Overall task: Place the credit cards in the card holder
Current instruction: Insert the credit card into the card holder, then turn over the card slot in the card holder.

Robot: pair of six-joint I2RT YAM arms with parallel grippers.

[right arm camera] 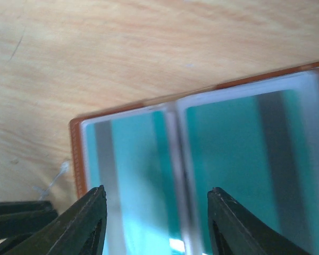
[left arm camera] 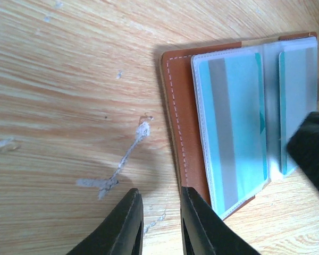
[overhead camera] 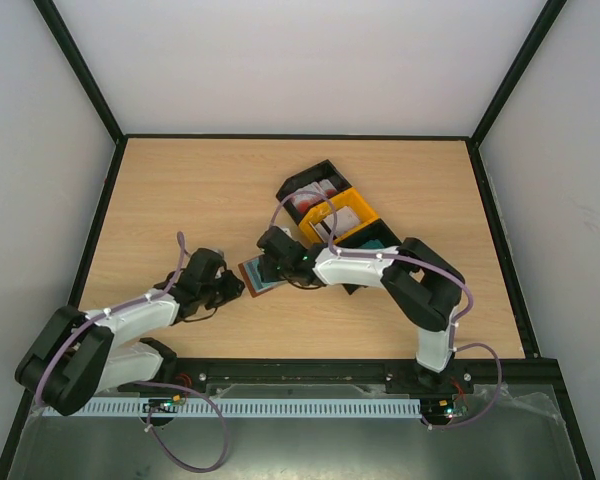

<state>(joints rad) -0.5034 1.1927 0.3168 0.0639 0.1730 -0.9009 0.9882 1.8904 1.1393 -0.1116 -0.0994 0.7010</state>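
The brown leather card holder [overhead camera: 258,273] lies open on the table. Its clear sleeves hold a teal card with a grey stripe [left arm camera: 239,117] and a second teal card [left arm camera: 297,79]. My left gripper [left arm camera: 160,199] is narrowly open and empty, low at the holder's [left arm camera: 175,106] left edge, with one finger [left arm camera: 202,223] over the leather border. My right gripper [right arm camera: 157,199] is half open and empty just above the open holder [right arm camera: 77,154], straddling the seam between the two sleeved teal cards [right arm camera: 138,159]. In the top view, the left gripper [overhead camera: 232,288] and right gripper [overhead camera: 280,265] flank the holder.
A black-and-yellow three-compartment bin [overhead camera: 365,212] stands behind the right arm, with red-and-white cards [overhead camera: 315,197], pale cards [overhead camera: 345,215] and teal cards [overhead camera: 380,245]. The right gripper's body [left arm camera: 313,154] intrudes at the left wrist view's right edge. The left fingers [right arm camera: 16,212] show in the right wrist view's corner.
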